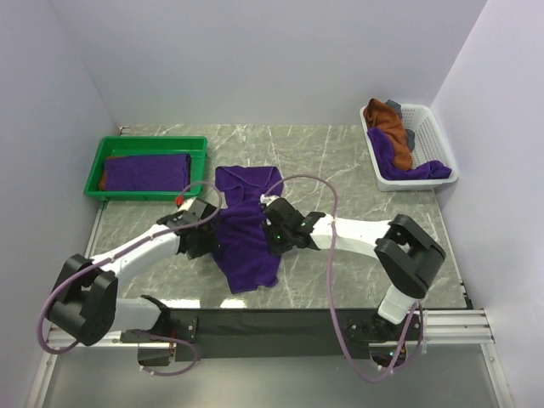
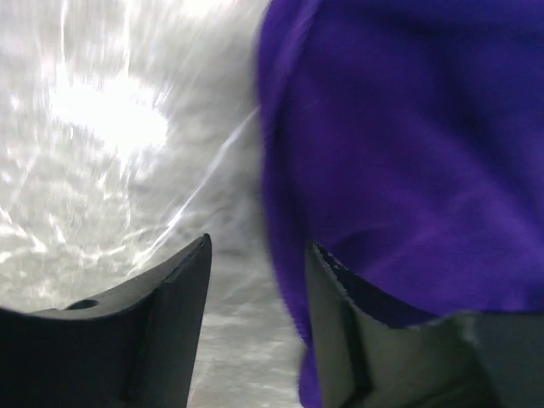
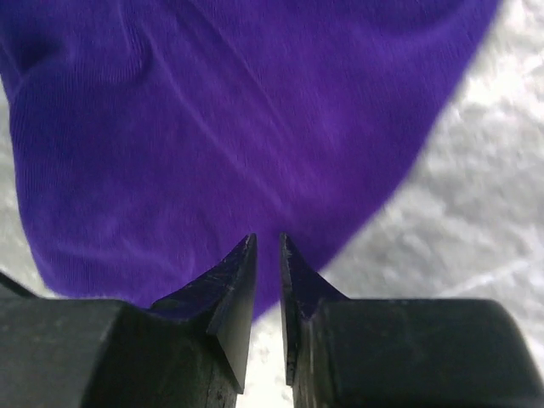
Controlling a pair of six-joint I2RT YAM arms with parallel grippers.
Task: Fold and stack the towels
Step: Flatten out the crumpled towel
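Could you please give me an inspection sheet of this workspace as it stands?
Surface: grey marbled table.
Job's things: centre towel purple, rumpled; folded purple towel in green tray; rust towel and second purple towel heaped in white basket.
Clutter: grey item in basket.
Grippers: left gripper jaws open at centre towel's edge; right gripper jaws a slit apart, nothing seen between.
Cables: purple cables loop along both arms.
Surroundings: plain white walls.

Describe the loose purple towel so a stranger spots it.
On the marble table, look between the green tray and white basket, much nearer the tray. The purple towel there lies loose and rumpled; the tray's is folded, the basket's are heaped.
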